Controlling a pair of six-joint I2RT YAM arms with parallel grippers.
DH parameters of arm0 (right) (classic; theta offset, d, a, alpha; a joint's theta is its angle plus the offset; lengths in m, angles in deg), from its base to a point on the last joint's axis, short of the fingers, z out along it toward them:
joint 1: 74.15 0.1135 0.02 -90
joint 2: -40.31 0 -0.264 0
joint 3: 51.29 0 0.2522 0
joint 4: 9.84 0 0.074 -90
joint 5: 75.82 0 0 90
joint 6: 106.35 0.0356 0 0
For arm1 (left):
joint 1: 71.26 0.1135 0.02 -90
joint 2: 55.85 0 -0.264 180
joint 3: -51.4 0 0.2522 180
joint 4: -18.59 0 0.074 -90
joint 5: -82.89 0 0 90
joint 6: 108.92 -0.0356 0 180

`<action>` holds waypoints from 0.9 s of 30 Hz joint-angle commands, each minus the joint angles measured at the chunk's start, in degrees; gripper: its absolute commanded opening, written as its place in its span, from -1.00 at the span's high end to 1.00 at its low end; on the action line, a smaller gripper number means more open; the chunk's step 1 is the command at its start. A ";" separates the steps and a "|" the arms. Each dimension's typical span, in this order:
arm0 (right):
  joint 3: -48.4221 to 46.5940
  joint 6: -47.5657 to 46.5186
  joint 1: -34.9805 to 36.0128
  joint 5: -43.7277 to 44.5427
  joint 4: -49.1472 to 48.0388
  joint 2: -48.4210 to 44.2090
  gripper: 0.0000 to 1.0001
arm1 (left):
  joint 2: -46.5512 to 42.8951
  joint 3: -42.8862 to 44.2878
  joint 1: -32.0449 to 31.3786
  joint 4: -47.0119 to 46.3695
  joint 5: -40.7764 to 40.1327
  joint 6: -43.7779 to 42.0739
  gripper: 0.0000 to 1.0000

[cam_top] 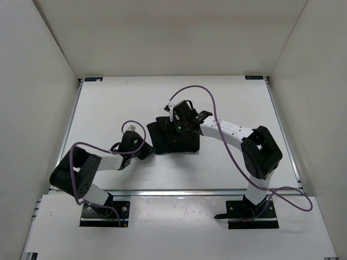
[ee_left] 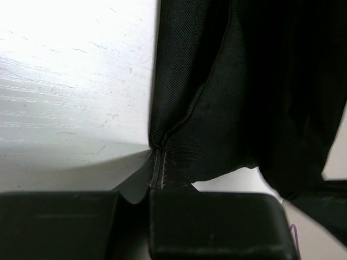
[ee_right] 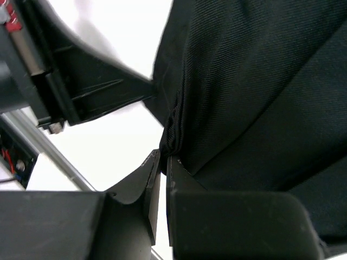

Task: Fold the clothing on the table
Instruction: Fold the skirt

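On table [cam_top: 108, 108], clothing [cam_top: 169, 143] edges clamped in left end effector [ee_left: 155, 181], right end effector [ee_right: 163, 169]

Overhead look onto a white table [cam_top: 108, 108] boxed in by white walls [cam_top: 32, 81]. Near the middle, a partly folded bundle of black clothing [cam_top: 173, 143]. Reaching in from lower left, left gripper [cam_top: 146, 150] at the bundle's left edge. Bent in from the right, right gripper [cam_top: 174, 124] over its far half. Purple cables [cam_top: 195, 86] looping above both arms.
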 commanded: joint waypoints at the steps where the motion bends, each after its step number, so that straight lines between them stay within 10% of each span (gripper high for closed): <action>1: -4.03 -1.17 2.77 -3.60 -0.70 0.97 1.00 | -0.32 -0.70 0.18 1.18 0.27 -0.52 1.00; 8: -7.02 -1.96 4.71 -8.08 1.15 6.68 0.99 | -0.32 -0.96 0.62 1.09 0.89 -0.78 1.00; 12: -7.82 -2.84 4.36 -7.92 2.29 6.43 0.52 | -1.90 -2.10 1.50 1.18 1.59 -0.43 1.00; 17: -7.56 -3.80 4.10 -6.50 2.12 0.99 -0.21 | -6.47 -2.90 3.26 5.21 3.43 -0.16 0.01; 21: -4.57 -2.93 3.49 -5.10 -0.95 -7.35 -0.45 | -10.34 -4.47 5.71 7.25 7.38 0.10 -0.18; 24: 2.79 0.31 0.94 -3.79 -7.88 -14.03 -0.46 | -16.91 -6.50 7.38 9.95 7.66 0.28 -0.21; 27: 6.67 1.38 -1.60 -4.65 -9.05 -16.78 0.01 | -24.64 -7.55 8.87 15.75 7.92 -0.86 -0.23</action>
